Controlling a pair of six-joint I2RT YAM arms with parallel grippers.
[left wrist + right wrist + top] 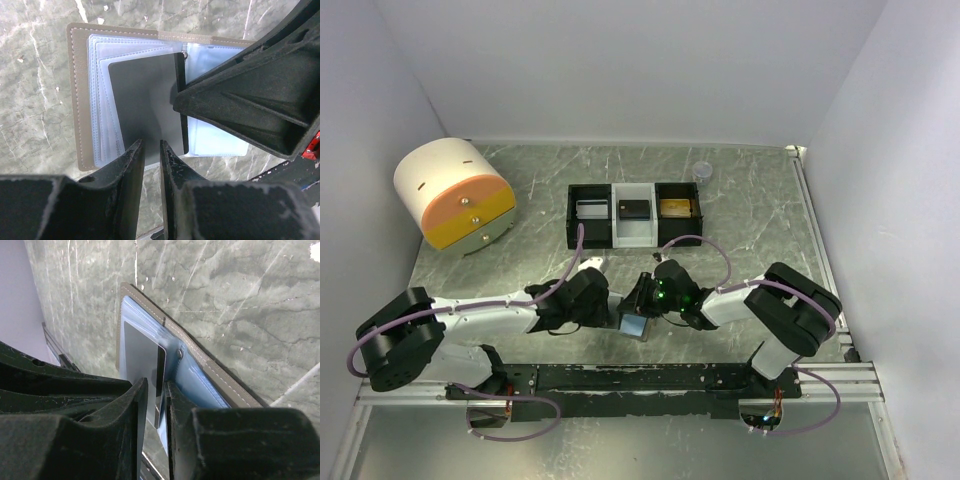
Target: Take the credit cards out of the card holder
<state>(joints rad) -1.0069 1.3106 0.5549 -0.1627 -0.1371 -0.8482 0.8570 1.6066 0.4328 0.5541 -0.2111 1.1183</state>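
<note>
Tabletop (760, 220): grey-green marbled slab; both arms reach in from its near edge.
Card holder (633, 326): lies open close to the near edge, about midway along it, between the two claws. It has a grey stitched cover, and its pale blue clear sleeves are fanned out.
Card (145, 100): dark grey, lies over the sleeves of one leaf, with one long edge beside the fold.
Left claw (152, 155): fingers stand a narrow gap apart, with the tips at a short edge of the card. Whether they pinch anything cannot be told.
Right claw (156, 405): almost closed. The card's long edge sits between its fingers and is not yet gripped there, at the fold side.
Tray (569, 218): sits in the far half of the tabletop, near the middle and well apart from the card holder. Its three compartments are black, white and black, with a flat item in each.
Round drawer box (455, 192): white with an orange front, at the far left corner.
Small clear cup (701, 171): near the far edge, just right of the tray.
</note>
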